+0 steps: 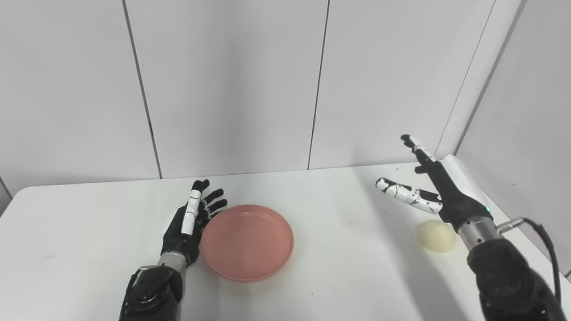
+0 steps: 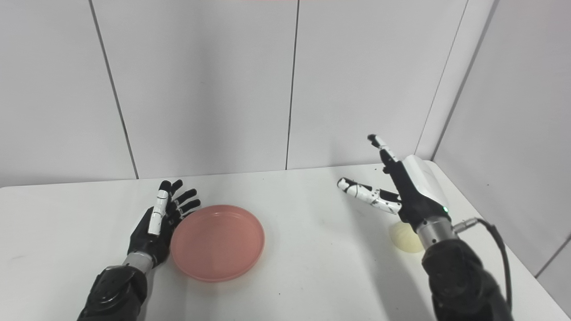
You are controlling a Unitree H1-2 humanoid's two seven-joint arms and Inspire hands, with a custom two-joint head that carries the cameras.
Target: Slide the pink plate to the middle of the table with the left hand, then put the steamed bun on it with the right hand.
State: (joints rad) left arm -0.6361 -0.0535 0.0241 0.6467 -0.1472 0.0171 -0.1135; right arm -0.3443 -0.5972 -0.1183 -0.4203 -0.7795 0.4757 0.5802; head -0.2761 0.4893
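A round pink plate (image 1: 247, 242) lies flat and empty on the white table (image 1: 339, 263), a little left of its middle. My left hand (image 1: 189, 221) is open, fingers straight, its palm side against the plate's left rim. A pale steamed bun (image 1: 436, 236) sits on the table at the right, partly hidden behind my right wrist. My right hand (image 1: 430, 189) hovers above and just behind the bun, open, with fingers spread and the thumb pointing left. It holds nothing.
Grey wall panels (image 1: 232, 84) close off the table's far edge, and a side wall (image 1: 526, 102) stands close on the right. A black cable (image 1: 542, 236) loops off my right forearm near the table's right edge.
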